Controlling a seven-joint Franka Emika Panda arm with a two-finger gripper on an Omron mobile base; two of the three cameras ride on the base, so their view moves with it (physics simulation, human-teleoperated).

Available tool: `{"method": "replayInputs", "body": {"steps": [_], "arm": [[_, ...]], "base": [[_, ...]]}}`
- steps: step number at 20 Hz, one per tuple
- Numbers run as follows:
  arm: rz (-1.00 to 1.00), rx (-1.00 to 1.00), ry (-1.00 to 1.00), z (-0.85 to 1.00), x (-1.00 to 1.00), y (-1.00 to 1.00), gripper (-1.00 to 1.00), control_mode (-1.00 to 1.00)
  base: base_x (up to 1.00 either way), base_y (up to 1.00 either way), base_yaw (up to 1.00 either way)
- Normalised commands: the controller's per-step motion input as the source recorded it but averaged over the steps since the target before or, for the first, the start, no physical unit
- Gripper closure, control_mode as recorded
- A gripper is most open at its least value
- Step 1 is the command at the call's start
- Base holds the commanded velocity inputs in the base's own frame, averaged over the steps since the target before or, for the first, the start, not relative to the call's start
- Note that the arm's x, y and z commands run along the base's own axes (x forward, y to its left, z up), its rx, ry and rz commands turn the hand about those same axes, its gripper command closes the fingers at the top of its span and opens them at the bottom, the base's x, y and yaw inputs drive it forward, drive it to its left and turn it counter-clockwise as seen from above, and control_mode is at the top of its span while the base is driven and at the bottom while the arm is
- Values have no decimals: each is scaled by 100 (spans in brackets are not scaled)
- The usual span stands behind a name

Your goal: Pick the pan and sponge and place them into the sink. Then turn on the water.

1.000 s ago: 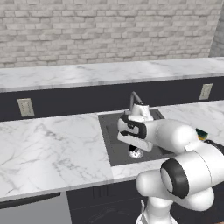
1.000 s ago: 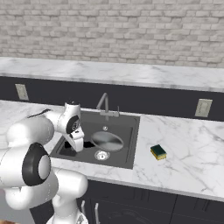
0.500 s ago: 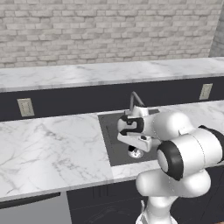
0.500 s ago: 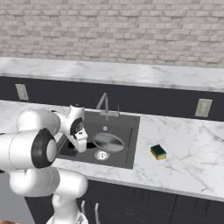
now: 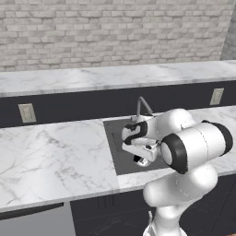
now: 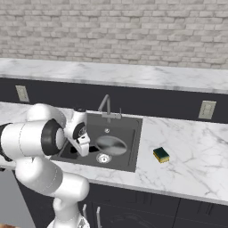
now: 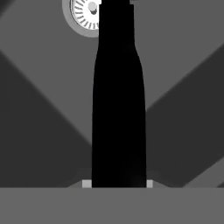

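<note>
The silver-grey pan (image 6: 111, 144) lies low inside the dark sink (image 6: 132, 133), behind the round drain (image 6: 103, 157). Its black handle (image 7: 118, 96) runs straight up the hand view from between my fingertips, with the drain (image 7: 85, 15) beyond its far end. My gripper (image 6: 85, 149) is shut on that handle at the basin's left side, and it also appears over the basin at gripper (image 5: 138, 158). The yellow sponge (image 6: 161, 155) sits on the marble counter right of the sink, well away from my hand.
The arched faucet (image 6: 107, 104) stands at the sink's back edge, also seen as faucet (image 5: 143, 105). The marble counter (image 5: 50, 152) stretches to the left of the basin. Wall outlets (image 6: 206, 109) sit on the dark backsplash. My own elbow bulks over the sink's front edge.
My elbow has risen and swung closer over the sink front. The hand has stayed almost in place, low in the basin, still shut on the pan's handle.
</note>
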Motion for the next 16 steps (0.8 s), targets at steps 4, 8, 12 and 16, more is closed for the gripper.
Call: {"method": "replayInputs", "body": {"steps": [4,8,12,16], "arm": [[0,0,0,-25,22,-1,100,-100],[0,0,0,-25,22,0,100,-100],[0,0,0,-24,24,-1,100,-100],[0,0,0,-18,29,-1,100,-100]], "base": [[0,0,0],[0,0,0],[0,0,0],[0,0,0]]}}
